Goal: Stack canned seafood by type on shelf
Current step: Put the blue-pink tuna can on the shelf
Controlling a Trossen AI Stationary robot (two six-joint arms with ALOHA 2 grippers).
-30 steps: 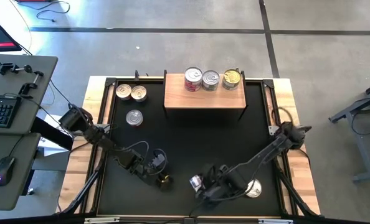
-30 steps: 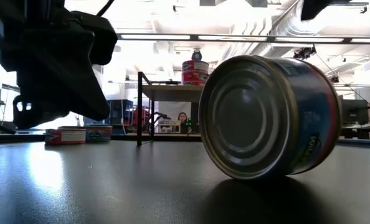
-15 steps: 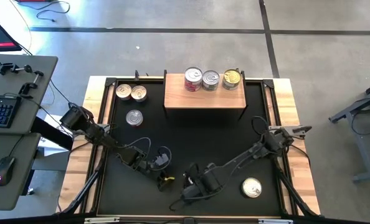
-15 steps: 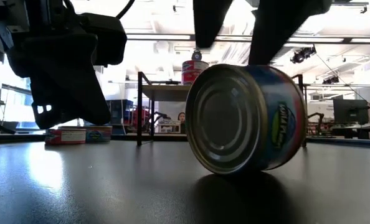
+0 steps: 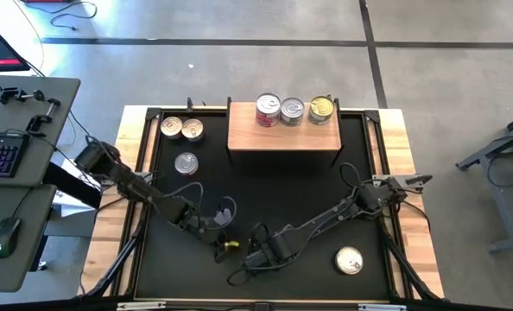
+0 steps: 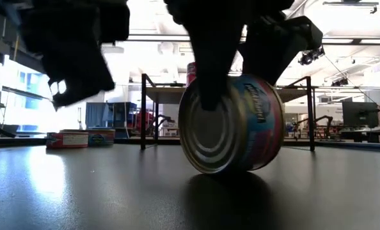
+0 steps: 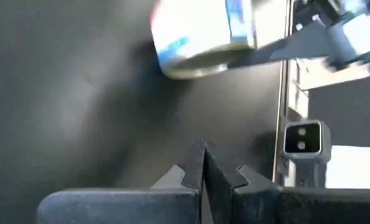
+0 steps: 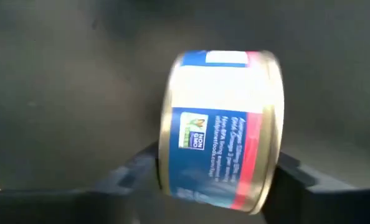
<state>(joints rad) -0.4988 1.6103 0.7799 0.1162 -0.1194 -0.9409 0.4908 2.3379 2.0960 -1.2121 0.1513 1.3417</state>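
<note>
The small round metal tin with a blue, white and pink label [image 6: 231, 124] stands on its edge on the black worktop [image 5: 265, 186], hard, smooth, and ready to roll. The right gripper [image 8: 217, 171] has its jaws on the two flat ends, the best place to hold. The left gripper [image 7: 203, 163] waits beside it, jaws closed, empty.

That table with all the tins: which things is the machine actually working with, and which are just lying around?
Part of the job:
- wooden shelf bearing three tins
- three tins at the far left
- tin on edge
- tin near right

Just lying about:
- keyboard
- mouse
</note>
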